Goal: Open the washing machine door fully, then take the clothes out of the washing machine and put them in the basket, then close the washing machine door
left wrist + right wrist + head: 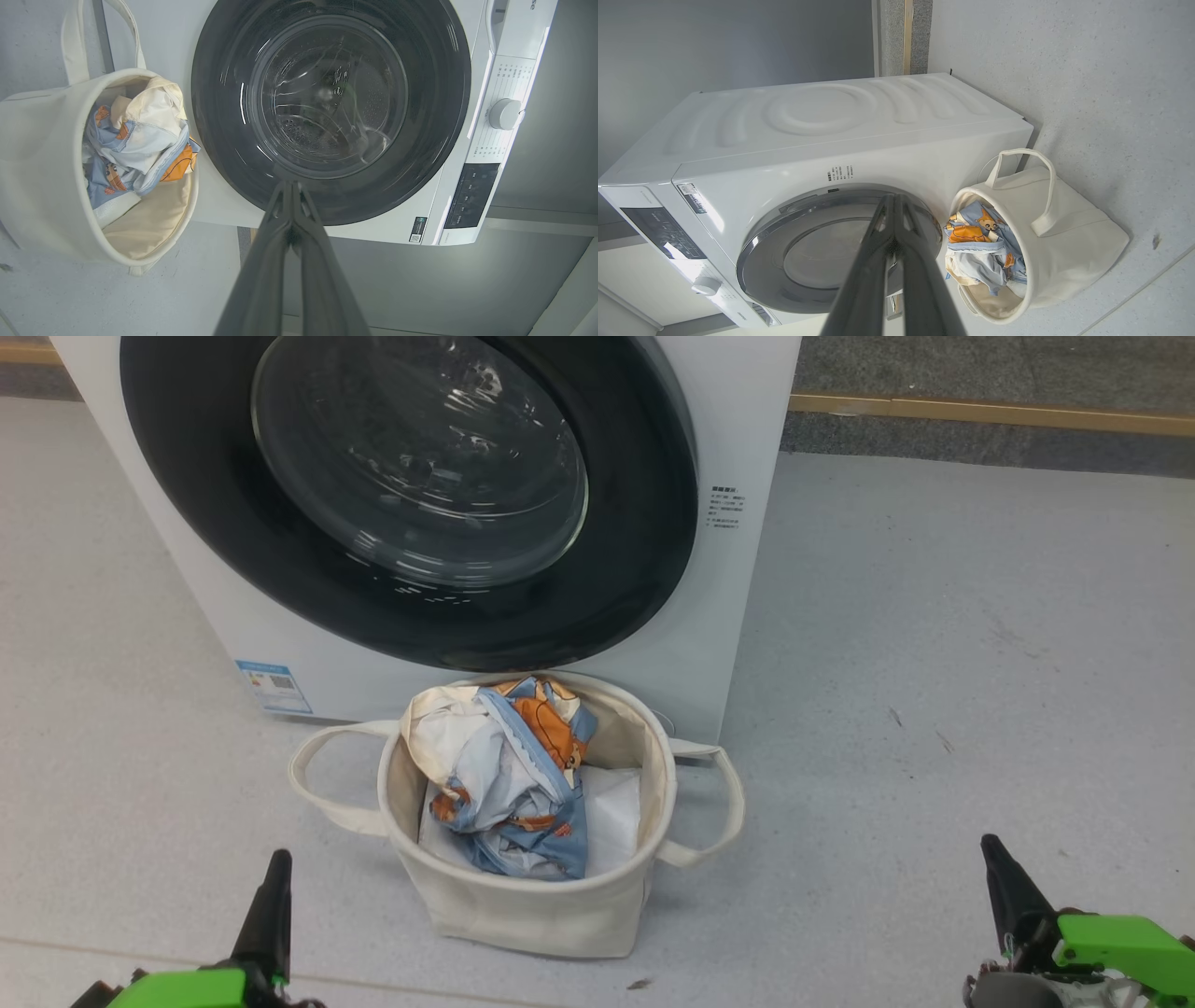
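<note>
Cream canvas basket on floor, between both grippers, ahead of fingertips, touching neither. Clothes heaped inside it. Left gripper jaws pressed together, empty. Right gripper same, empty. Washing machine door shut flush on washing machine, beyond basket, well ahead of jaws.

The pale speckled floor carries the white washing machine near its far edge, and the cream basket stands just in front of it.
</note>
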